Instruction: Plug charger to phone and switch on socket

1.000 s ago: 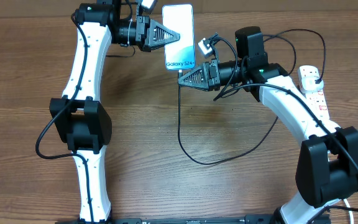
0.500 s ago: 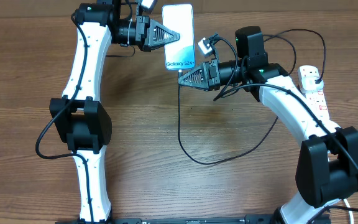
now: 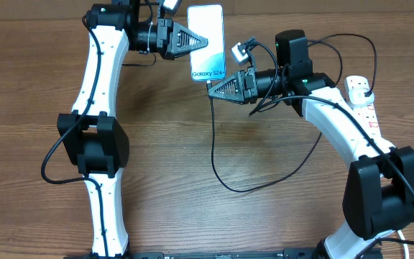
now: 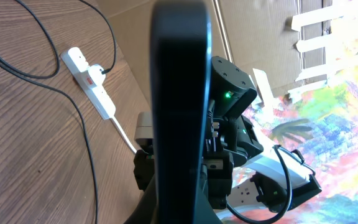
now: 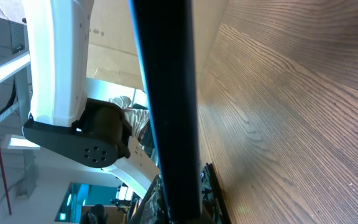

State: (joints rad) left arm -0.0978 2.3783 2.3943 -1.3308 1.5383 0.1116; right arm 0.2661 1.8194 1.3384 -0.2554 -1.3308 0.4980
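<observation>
Overhead, we trace the charger [image 3: 212, 144] looping up to our right gripper [image 3: 208, 86], closed on its connector just below the phone [image 3: 208, 61], which our closed left gripper [image 3: 207, 41] clamps; plugging in seems underway, and next the tip must meet the port.

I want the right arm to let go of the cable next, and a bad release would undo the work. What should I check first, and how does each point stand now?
1. Left fingers gripping the phone: ok, shut on its edge.
2. Right fingers on the charger: ok, shut at the phone's lower end.
3. Connector seated in the port: cannot tell, it is hidden by the fingers.
4. Cable slack: ok, it lies in a loose loop on the table.
5. Plug in the socket: ok.
6. Socket switch on: cannot tell, it is too small to see.
</observation>
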